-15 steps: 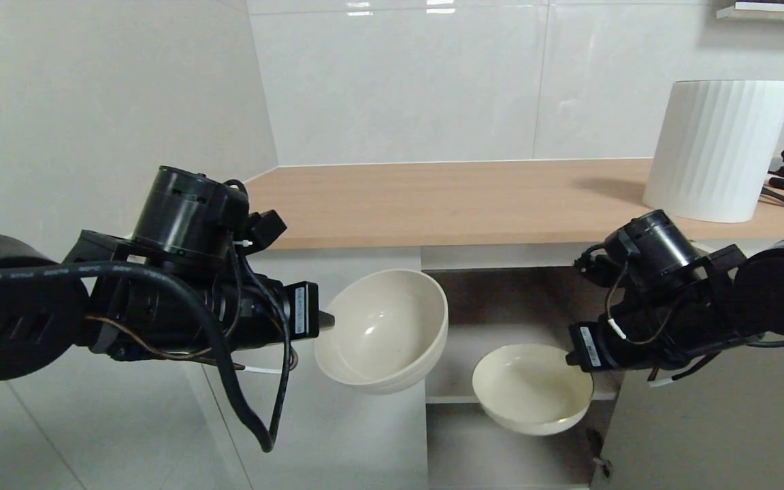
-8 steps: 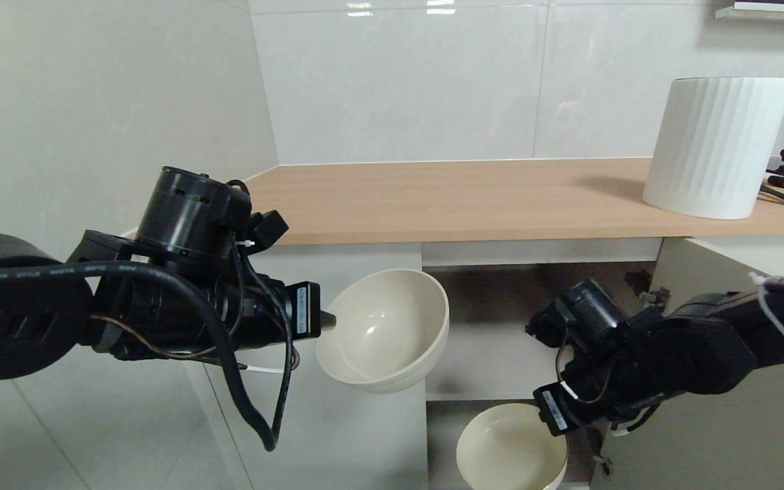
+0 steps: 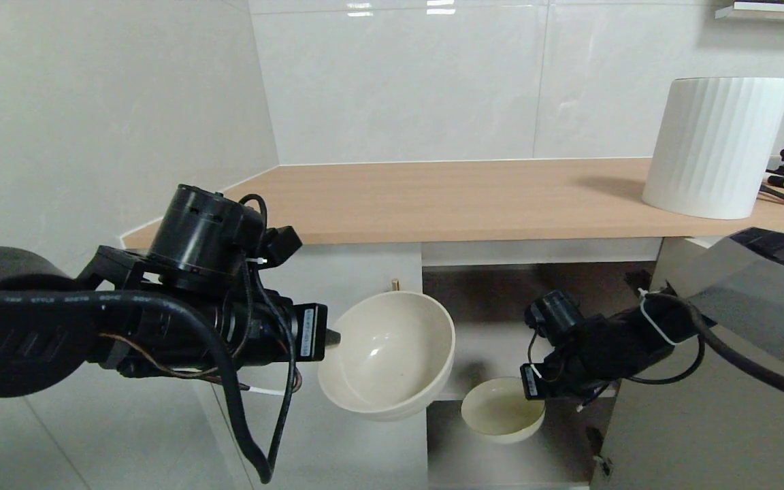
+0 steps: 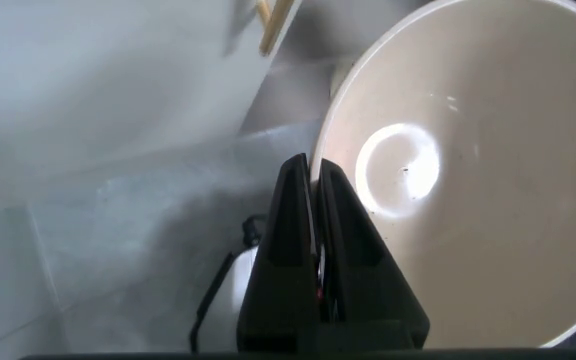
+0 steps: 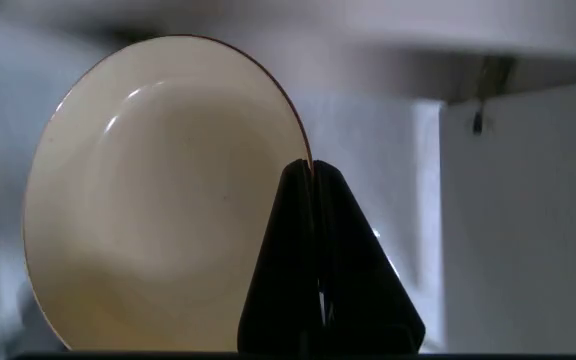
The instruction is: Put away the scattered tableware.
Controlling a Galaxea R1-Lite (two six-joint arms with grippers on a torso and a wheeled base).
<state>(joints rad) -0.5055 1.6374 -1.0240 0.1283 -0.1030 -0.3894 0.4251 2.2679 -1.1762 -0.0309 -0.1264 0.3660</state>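
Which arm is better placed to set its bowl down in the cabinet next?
Right, probably. The right gripper holds the small bowl low in the open cabinet, near a shelf. The left gripper holds the large bowl outside, in front of the closed door.

We see two plain cream bowls below the tabletop [image 3: 460, 197]: the left bowl [image 3: 388, 354] and the right bowl [image 3: 501, 408]. The tabletop is light brown with a faint wood grain. The left claw [image 3: 334, 335] and right claw [image 3: 527, 388] are black. The canister [image 3: 719, 146] on the tabletop is white with vertical ribs, and the tiles [image 3: 399, 82] behind it are glossy white.
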